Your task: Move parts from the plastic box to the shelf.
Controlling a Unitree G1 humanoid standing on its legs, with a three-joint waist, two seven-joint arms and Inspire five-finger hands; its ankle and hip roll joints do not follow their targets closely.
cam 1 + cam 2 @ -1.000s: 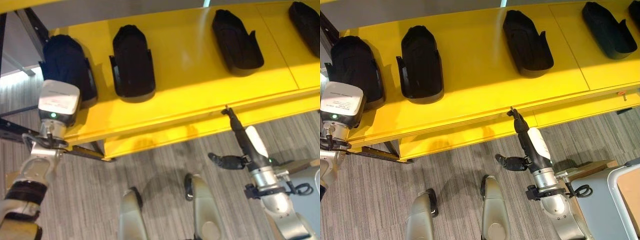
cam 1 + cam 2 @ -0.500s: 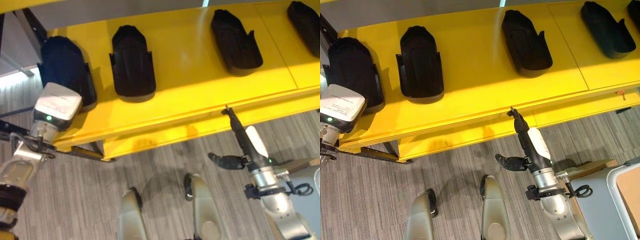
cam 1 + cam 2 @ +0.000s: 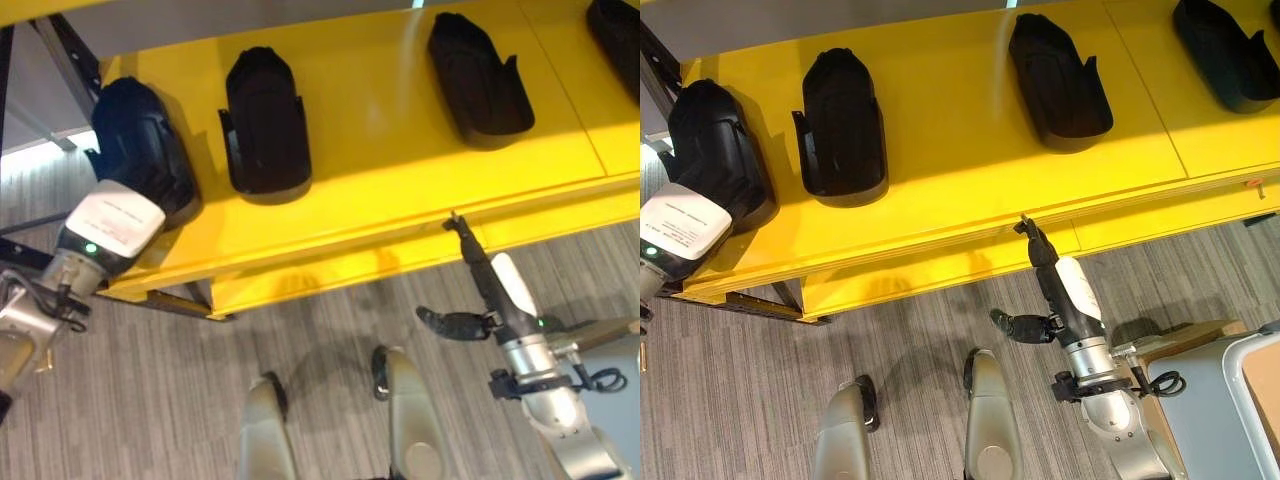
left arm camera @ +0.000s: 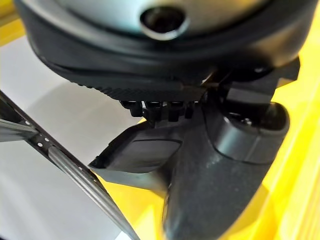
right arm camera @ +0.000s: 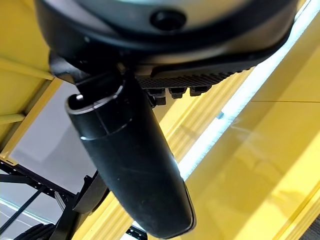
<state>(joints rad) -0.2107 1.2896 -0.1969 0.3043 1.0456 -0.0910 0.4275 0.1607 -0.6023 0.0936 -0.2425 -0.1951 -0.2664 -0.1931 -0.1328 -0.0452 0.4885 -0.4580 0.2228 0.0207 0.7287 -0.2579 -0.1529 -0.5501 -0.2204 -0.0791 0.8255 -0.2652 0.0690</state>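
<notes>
Several black moulded parts lie in a row on the yellow shelf (image 3: 400, 150). The leftmost part (image 3: 140, 150) lies tilted at the shelf's left end. My left hand (image 4: 225, 165) is at its near end, under the white wrist box, with its thumb alongside the part's rim (image 4: 135, 160). Further parts (image 3: 265, 125) (image 3: 478, 80) (image 3: 615, 25) lie to the right. My right hand (image 3: 490, 285) hangs open below the shelf's front edge, with fingers straight up towards the edge, thumb out to the side, and nothing in it.
Black shelf-frame struts (image 3: 60, 50) cross at the far left. A grey box corner (image 3: 1240, 390) stands on the floor at the lower right. A lower yellow rail (image 3: 330, 275) runs under the shelf front. Grey floor lies below.
My left wrist has drawn back down and to the left along the shelf's left end, and the leftmost part now lies more tilted. The right hand has stayed put.
</notes>
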